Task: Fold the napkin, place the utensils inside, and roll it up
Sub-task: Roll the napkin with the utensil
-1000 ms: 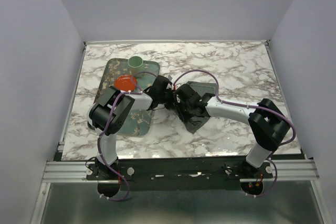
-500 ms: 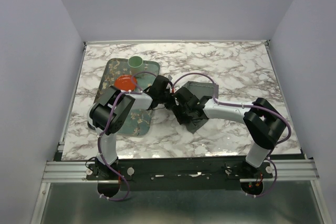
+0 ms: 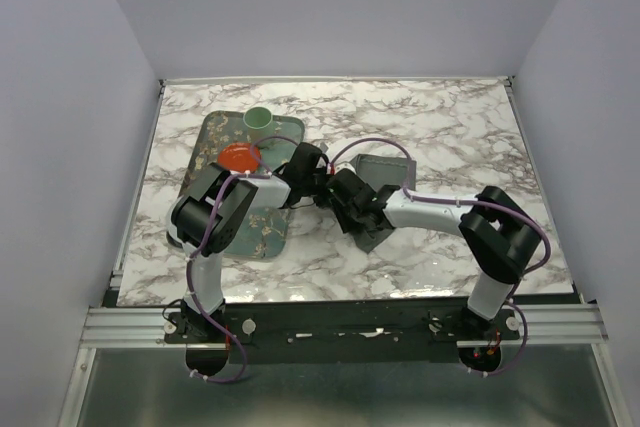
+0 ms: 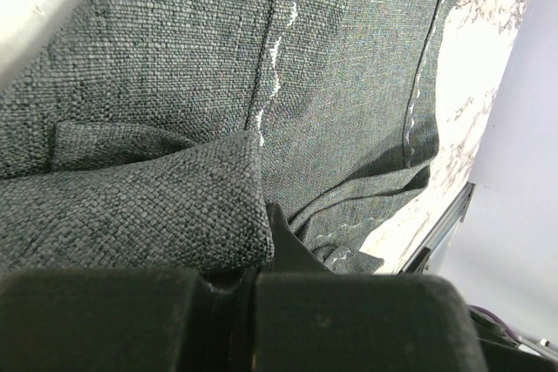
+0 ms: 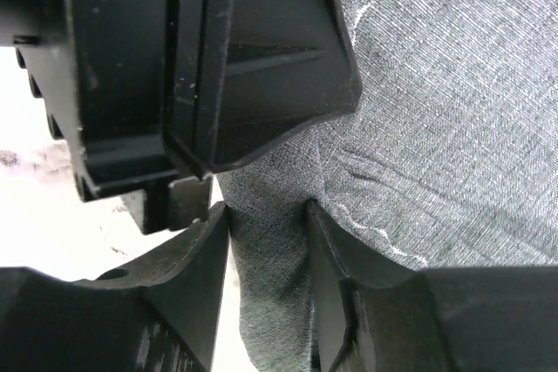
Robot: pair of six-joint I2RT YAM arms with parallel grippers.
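Observation:
The dark grey napkin (image 3: 386,168) lies partly folded and rumpled on the marble table, right of the tray. My left gripper (image 3: 324,185) and right gripper (image 3: 346,209) meet at its left edge. In the left wrist view the napkin (image 4: 349,84) fills the frame, and a fold of it is pinched in my left gripper (image 4: 261,254). In the right wrist view a strip of napkin (image 5: 453,111) lies between the open fingers of my right gripper (image 5: 267,215), with the left gripper's black body (image 5: 218,58) just above. The utensils are out of view.
The green floral tray (image 3: 265,232) sits left of the napkin, holding a red bowl (image 3: 240,157) and a light green cup (image 3: 259,119). The left arm reaches over the tray. Table walls stand at the back and sides.
My right gripper has moved down a little, and its forearm has shifted a little to the left. The napkin has bunched up, and its far part now shows as a flat panel behind.

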